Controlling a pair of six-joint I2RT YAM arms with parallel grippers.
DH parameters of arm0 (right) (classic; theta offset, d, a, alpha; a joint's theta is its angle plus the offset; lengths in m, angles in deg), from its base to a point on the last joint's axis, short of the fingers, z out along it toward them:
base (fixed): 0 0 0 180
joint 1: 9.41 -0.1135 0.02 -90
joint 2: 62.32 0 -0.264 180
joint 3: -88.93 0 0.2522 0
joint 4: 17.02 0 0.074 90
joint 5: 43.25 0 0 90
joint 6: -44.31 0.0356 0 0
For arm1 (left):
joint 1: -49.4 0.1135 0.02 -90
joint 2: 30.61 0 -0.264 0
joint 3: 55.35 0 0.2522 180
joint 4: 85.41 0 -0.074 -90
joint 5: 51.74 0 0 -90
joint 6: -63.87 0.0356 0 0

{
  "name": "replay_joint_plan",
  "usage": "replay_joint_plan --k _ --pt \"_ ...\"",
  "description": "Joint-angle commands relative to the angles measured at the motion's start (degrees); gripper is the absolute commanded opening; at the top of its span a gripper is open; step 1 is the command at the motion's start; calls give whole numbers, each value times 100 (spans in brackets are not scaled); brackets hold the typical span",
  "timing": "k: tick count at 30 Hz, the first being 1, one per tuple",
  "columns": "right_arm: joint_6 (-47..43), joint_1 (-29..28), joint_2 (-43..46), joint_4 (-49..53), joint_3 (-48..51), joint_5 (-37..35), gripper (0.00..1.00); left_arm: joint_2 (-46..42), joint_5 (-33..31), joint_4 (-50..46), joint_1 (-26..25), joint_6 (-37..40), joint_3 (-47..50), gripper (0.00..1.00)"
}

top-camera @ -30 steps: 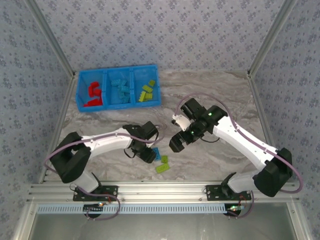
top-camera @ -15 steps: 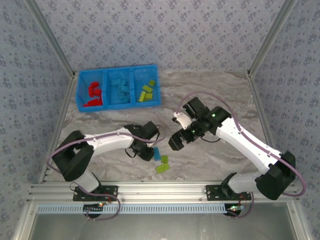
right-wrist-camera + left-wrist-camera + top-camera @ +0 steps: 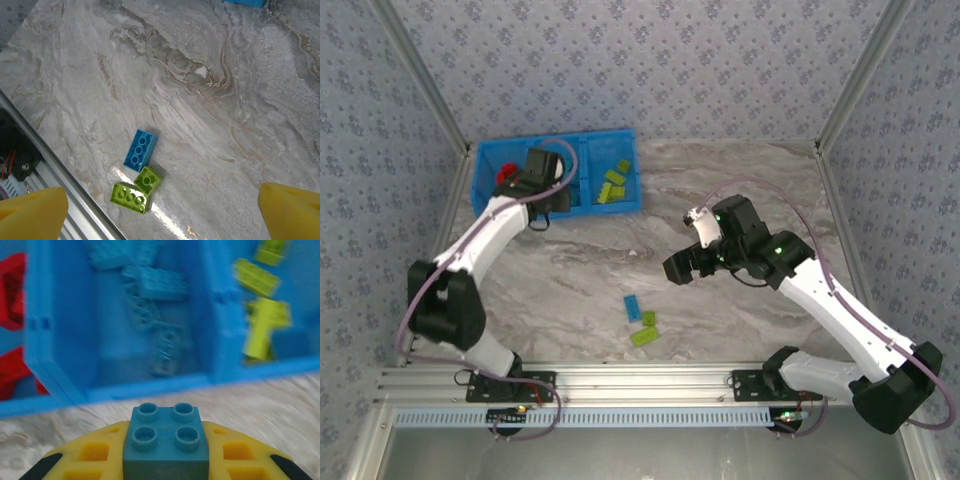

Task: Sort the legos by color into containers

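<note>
My left gripper is shut on a light blue four-stud lego, held between its yellow fingers just in front of the blue bin. The middle container ahead holds several light blue legos. Red legos lie in the left container and lime green legos in the right one. My right gripper hangs open above the table. Below it lie a blue lego, a small green lego and a longer green lego, close together.
The three loose legos lie near the table's front edge, beside the metal rail. The bin's near wall stands between my held lego and the compartments. Patterned walls enclose the marble table on three sides.
My left arm has swung from the loose bricks at the table's front up to the bin, carrying the light blue lego. My right arm has shifted slightly to the right.
</note>
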Motion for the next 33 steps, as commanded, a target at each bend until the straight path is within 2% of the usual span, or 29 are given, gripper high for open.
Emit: replay_joint_plan --k 1,4,6,8,12,18,23,25,30,33 --pt "265 17 172 -173 136 -99 100 746 -735 198 263 235 -482 18" --pt "324 18 302 -164 212 -118 100 1312 -822 211 381 363 -1036 28" --pt "325 19 361 -162 239 -168 100 1473 -844 233 395 434 -1273 33" --pt "330 18 402 -155 273 -257 100 1507 -766 252 395 460 -1420 42" --pt "390 27 374 -258 344 -329 100 1337 -533 213 394 439 -1486 45" --pt "578 26 186 -513 422 -345 100 551 10 74 367 320 -1163 47" --pt "1031 -79 66 -519 759 -651 99 -1015 1138 352 -18 407 -113 46" --pt "1288 -298 77 -518 962 -731 99 -1666 1598 369 -357 899 334 46" --pt "2121 -1345 116 -1218 1753 -1160 98 -3100 2256 -230 -1373 3061 1394 49" --pt "2823 -1791 -188 -1279 1902 -1599 95 -3771 2705 -659 -1689 4175 1967 52"
